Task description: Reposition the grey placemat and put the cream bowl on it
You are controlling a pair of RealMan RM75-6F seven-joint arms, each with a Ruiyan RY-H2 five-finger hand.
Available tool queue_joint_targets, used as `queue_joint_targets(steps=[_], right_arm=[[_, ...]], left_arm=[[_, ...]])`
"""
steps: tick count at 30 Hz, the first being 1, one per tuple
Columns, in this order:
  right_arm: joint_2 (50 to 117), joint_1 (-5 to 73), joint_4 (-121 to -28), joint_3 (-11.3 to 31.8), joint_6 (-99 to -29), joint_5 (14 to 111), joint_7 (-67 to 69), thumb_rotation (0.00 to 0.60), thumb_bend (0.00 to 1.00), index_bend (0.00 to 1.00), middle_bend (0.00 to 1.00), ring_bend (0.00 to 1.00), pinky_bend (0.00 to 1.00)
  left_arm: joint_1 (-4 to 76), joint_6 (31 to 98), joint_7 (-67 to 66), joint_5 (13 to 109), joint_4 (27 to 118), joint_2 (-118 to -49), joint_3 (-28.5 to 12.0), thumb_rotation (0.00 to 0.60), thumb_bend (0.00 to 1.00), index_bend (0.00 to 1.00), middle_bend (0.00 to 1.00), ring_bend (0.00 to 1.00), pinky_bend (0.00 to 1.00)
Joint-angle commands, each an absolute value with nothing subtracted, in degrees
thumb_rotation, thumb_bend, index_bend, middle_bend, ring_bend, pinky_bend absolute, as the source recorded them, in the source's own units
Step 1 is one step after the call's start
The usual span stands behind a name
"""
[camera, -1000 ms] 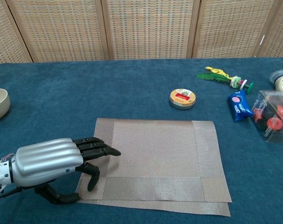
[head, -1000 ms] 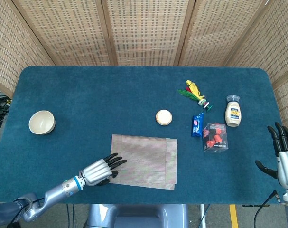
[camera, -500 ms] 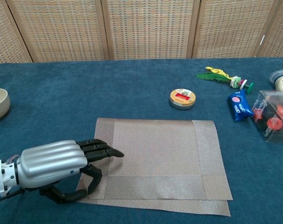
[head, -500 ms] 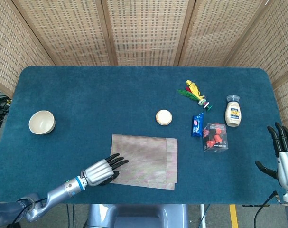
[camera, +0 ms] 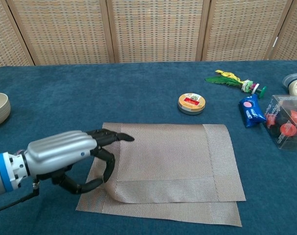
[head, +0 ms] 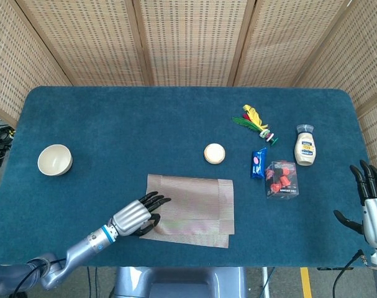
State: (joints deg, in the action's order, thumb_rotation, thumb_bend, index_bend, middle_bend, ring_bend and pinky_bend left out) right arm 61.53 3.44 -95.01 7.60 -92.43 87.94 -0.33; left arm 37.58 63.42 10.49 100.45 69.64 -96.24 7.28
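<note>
Bowl (head: 54, 159) sits far left on the desk (head: 113, 124), well apart from the mat (head: 191, 202). Since the earlier frame the mat's left edge has been lifted and curled, pinched by the left hand (camera: 72, 152). Clear box (camera: 287, 122) holds red pieces. Right hand (head: 373, 208) is held open.
</note>
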Motion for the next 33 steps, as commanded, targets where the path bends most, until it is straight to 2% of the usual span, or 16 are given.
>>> queue_joint_targets(steps=[1,5,9,14,20,25,29,33], right_arm=[[61.6,3.5,-95.0,7.6,-92.5,88.0,-0.4,0.600,0.00,0.08,0.00,0.00,0.00],[61.7,3.5,-95.1,7.5,-92.5,88.2,-0.8,0.600,0.00,0.09,0.00,0.00,0.00],[61.7,3.5,-95.1,7.5,-92.4,88.2,-0.9,0.600,0.00,0.09,0.00,0.00,0.00],[61.7,3.5,-95.0,7.6,-92.5,88.0,-0.9,0.600,0.00,0.09,0.00,0.00,0.00],[61.9,3.6,-94.9,7.6,-92.2,87.8,-1.3,0.600,0.00,0.09,0.00,0.00,0.00],[62.0,3.7,-95.0,7.6,-92.0,87.6,-1.6,0.600,0.00,0.09,0.00,0.00,0.00],[61.9,3.6,-95.0,7.7,-92.2,87.6,-1.4,0.600,0.00,0.09,0.00,0.00,0.00],[61.8,3.5,-95.0,7.7,-92.4,87.7,-1.1,0.600,0.00,0.09,0.00,0.00,0.00]], left_arm=[[39.5,60.6,13.5,93.7,74.2,-94.6,0.8,0.600,0.57,0.82,0.00,0.00,0.00],[42.9,55.0,14.4,83.5,77.0,-93.3,-8.3,0.600,0.58,0.82,0.00,0.00,0.00],[46.4,50.6,11.0,73.1,74.1,-94.1,-16.3,0.600,0.58,0.83,0.00,0.00,0.00],[50.0,49.2,3.6,62.0,65.9,-97.6,-22.5,0.600,0.58,0.84,0.00,0.00,0.00],[52.8,49.3,-5.7,52.1,54.5,-101.8,-25.2,0.600,0.58,0.84,0.00,0.00,0.00],[53.2,48.7,-14.9,45.7,46.7,-104.2,-24.6,0.600,0.58,0.85,0.00,0.00,0.00],[51.4,48.7,-19.9,43.8,45.9,-103.0,-22.8,0.600,0.58,0.85,0.00,0.00,0.00],[46.9,50.6,-21.2,44.5,51.8,-98.5,-20.4,0.600,0.58,0.85,0.00,0.00,0.00]])
